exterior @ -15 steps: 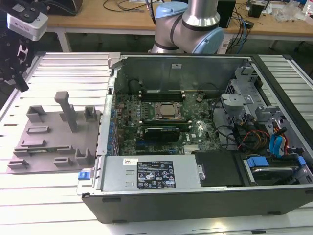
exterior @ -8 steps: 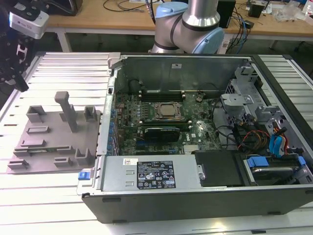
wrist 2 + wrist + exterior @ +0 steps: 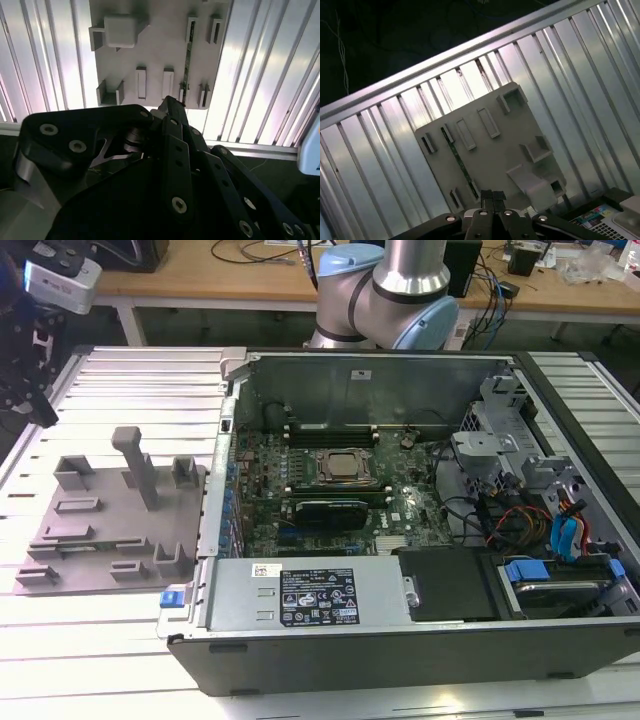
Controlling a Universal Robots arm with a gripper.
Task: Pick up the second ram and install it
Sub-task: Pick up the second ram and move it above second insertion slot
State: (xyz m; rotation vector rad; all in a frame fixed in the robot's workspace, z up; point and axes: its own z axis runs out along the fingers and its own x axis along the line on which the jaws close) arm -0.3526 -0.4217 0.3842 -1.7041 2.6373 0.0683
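While our gripper (image 3: 493, 196) hovers above with jaws pressed together, we find the second ram (image 3: 462, 167) edgewise in the grey tray (image 3: 100, 525) at the exterior view's left; a skewed descent could tip it.

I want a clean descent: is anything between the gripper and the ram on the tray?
Nothing visible is. In the first wrist view the gripper hangs over the grey tray. The ram stands on edge in the tray's holders, which flank it at the sides, with only open air above it.
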